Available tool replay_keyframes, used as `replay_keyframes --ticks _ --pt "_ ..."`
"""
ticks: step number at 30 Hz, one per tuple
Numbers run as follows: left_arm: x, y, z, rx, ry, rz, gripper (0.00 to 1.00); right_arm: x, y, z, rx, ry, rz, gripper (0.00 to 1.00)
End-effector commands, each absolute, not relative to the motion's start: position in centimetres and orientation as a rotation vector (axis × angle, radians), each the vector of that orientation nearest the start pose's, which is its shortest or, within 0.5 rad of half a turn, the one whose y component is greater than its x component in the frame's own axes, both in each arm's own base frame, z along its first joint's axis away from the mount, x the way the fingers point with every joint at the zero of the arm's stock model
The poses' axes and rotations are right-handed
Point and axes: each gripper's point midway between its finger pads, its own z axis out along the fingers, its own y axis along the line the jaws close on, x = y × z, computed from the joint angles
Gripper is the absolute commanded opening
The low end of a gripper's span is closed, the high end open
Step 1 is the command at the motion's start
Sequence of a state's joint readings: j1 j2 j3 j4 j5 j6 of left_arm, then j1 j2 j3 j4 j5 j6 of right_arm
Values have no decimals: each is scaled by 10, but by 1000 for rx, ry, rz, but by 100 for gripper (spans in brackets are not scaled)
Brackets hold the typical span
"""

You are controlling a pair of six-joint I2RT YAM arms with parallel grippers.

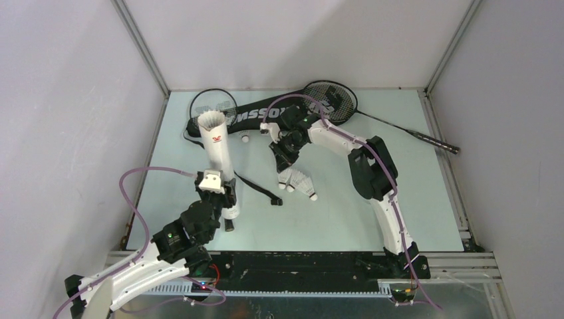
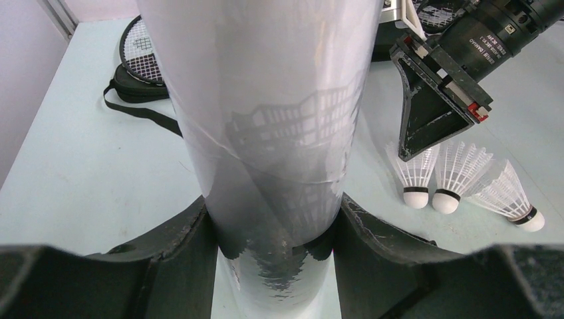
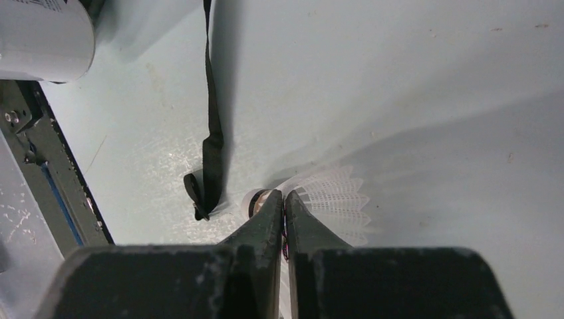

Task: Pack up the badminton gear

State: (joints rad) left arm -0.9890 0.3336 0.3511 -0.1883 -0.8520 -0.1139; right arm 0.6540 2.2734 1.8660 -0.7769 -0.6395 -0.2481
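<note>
White feather shuttlecock [image 3: 332,199] lies on its side on the table [image 1: 332,226], mid-table in front of the right arm. The right gripper [image 3: 284,199] has its jaws shut on nothing above the shuttlecock, so no grip is made yet. Two more shuttlecocks [image 2: 455,176] lie just beside it, and a stray one [image 1: 245,138] lies apart, near the bag. The tube [image 1: 216,143] stands near-left, roughly upright with a slight lean and its mouth up; the left gripper [image 2: 274,229] clamps its lower part, fingers touching both sides. Scalloped white at the mouth may be a shuttlecock already inside, can't tell. The bag [image 1: 266,114] lies along the far edge, its strap [image 1: 256,188] trailing toward mid-table. The left racket [image 1: 213,103] has its head at the bag's left end; in or under, unclear. The right racket [image 1: 332,98] overlaps the bag's right end, handle out to the right. Judged early: at least four shuttlecocks still outside the tube, tube and rackets unpacked.
</note>
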Motion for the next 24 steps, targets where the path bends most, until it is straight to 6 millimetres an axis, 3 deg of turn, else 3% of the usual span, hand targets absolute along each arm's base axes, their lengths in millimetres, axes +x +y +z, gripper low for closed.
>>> replay_keyframes --ticks 1,2,3,4,5,6,7,8,9,10,11,12,13,15,17,20,24 --pt "217 -106 208 109 1646 -170 0 327 383 120 -1339 2199 961 5" --pt "217 -108 209 129 1641 -175 0 328 384 148 -1318 2130 944 3" --pt "216 -115 210 162 1637 -201 0 330 383 163 -1302 2097 907 2" --pt "216 -119 212 188 1626 -211 0 328 381 194 -1267 2024 893 1" --pt "214 -129 213 242 1620 -248 0 325 375 200 -1242 2017 863 0" --pt "213 -135 214 286 1607 -255 0 325 373 242 -1182 1907 853 0" --pt "211 -144 214 340 1599 -291 0 320 364 241 -1153 1912 821 0" --pt "210 -151 213 402 1588 -286 0 314 359 291 -1087 1772 813 0" --pt "207 -162 211 494 1574 -307 0 311 349 284 -1049 1779 770 0" --pt "205 -168 210 538 1566 -320 0 294 341 322 -1009 1654 770 0" --pt "201 -179 208 617 1542 -342 0 291 334 329 -976 1611 744 1" --pt "200 -184 206 653 1535 -352 0 272 322 364 -932 1521 731 1" --pt "197 -194 208 703 1503 -378 0 264 317 366 -916 1495 724 1" --pt "193 -206 205 792 1479 -400 0 232 293 409 -844 1359 724 1" --pt "191 -215 203 857 1464 -408 0 209 285 424 -833 1303 752 2" --pt "188 -224 201 912 1448 -427 0 184 284 429 -877 1270 835 2" --pt "179 -237 199 994 1415 -487 0 175 289 423 -892 1299 870 1"
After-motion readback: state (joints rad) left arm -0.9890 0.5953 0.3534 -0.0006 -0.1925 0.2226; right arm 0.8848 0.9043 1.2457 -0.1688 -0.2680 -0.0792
